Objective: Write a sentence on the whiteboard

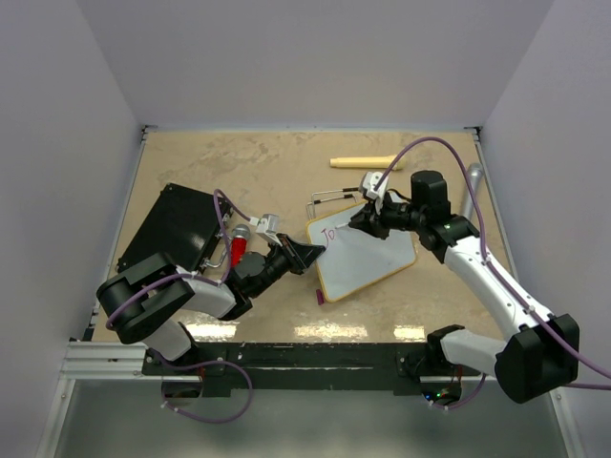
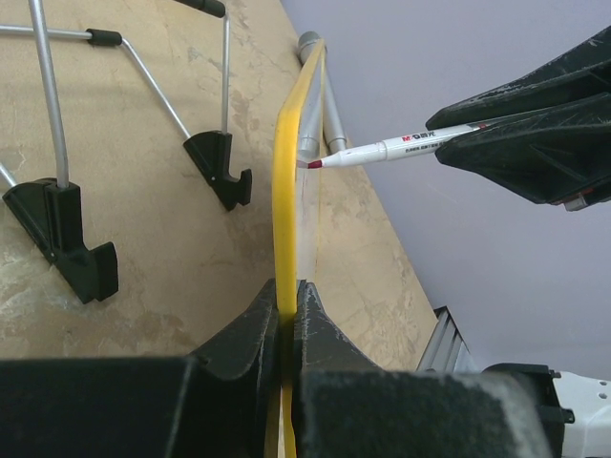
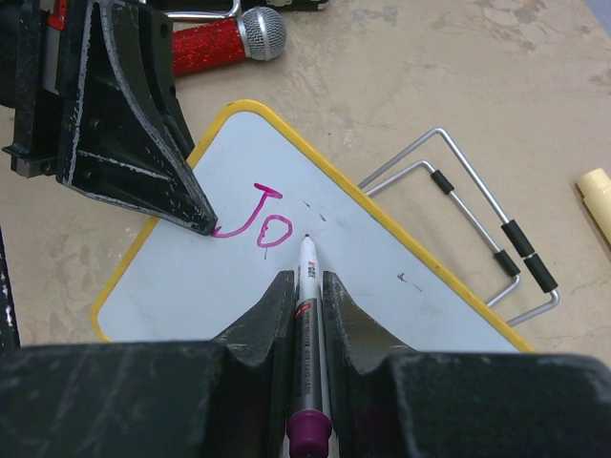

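A small whiteboard (image 1: 368, 258) with a yellow rim is held up above the middle of the tan worktop (image 1: 248, 162), turned cornerwise, and the left fingers (image 2: 253, 334) are pinched tight on its yellow edge. The right fingers (image 3: 267, 315) are closed around a white marker (image 3: 307, 324) with a magenta end cap, whose tip touches the board just right of the pink letters "Jo" (image 3: 258, 219), written near one corner. A wire stand (image 3: 516, 239) lies just beyond the board, a red glitter microphone (image 3: 215, 43) lies beside the left arm, and a black flat case (image 1: 177, 224) rests further left.
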`<state>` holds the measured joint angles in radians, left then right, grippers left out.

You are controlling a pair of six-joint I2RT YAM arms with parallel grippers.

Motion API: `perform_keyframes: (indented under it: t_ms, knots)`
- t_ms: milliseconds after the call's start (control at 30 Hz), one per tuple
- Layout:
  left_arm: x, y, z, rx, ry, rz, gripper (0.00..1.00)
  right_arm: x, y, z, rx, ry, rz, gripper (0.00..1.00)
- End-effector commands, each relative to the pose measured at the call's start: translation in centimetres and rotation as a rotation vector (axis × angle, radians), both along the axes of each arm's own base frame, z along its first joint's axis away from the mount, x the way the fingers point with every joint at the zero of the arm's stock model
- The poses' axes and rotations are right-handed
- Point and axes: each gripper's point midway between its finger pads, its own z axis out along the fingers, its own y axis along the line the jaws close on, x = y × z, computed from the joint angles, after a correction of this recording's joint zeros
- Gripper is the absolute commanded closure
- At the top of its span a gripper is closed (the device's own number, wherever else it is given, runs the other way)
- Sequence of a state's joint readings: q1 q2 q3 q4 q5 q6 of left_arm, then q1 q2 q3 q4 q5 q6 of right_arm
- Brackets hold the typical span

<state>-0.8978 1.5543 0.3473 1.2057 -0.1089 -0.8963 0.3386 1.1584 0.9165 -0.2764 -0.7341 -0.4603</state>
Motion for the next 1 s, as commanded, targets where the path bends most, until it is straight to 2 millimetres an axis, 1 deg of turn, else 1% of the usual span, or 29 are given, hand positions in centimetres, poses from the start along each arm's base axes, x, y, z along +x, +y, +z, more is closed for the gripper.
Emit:
perform_keyframes:
  t_ms: [0, 267, 433, 667, 900, 967]
  knots:
    - [-0.4, -0.3, 1.3, -0.006, -0.082, -0.025, 1.0, 0.4, 0.5, 1.2, 0.026, -0.026, 0.019, 1.0]
    - [-0.4, -0.2, 1.2, -0.002, -0.078, -0.018, 1.0, -1.2, 0.0, 0.0, -0.011, 0.003, 0.047, 1.0]
    - [-0.3, -0.1, 1.2, -0.005, -0.077, -0.016, 1.0, -1.6, -0.3, -0.6, -0.03, 0.009, 0.048, 1.0]
    - [-0.4, -0.1, 1.2, -0.005, -0.077, -0.018, 1.0, -0.6, -0.7, -0.3, -0.047, -0.011, 0.002, 1.0]
    - [-0.5, -0.2, 1.1, -0.007, -0.076, -0.021, 1.0, 0.6, -0.8, 1.0, -0.037, -0.052, -0.043, 1.0]
    - [-0.5, -0.1, 1.1, -0.008, -0.077, -0.021, 1.0, 1.0, -0.9, 1.1, -0.038, -0.056, -0.052, 1.0]
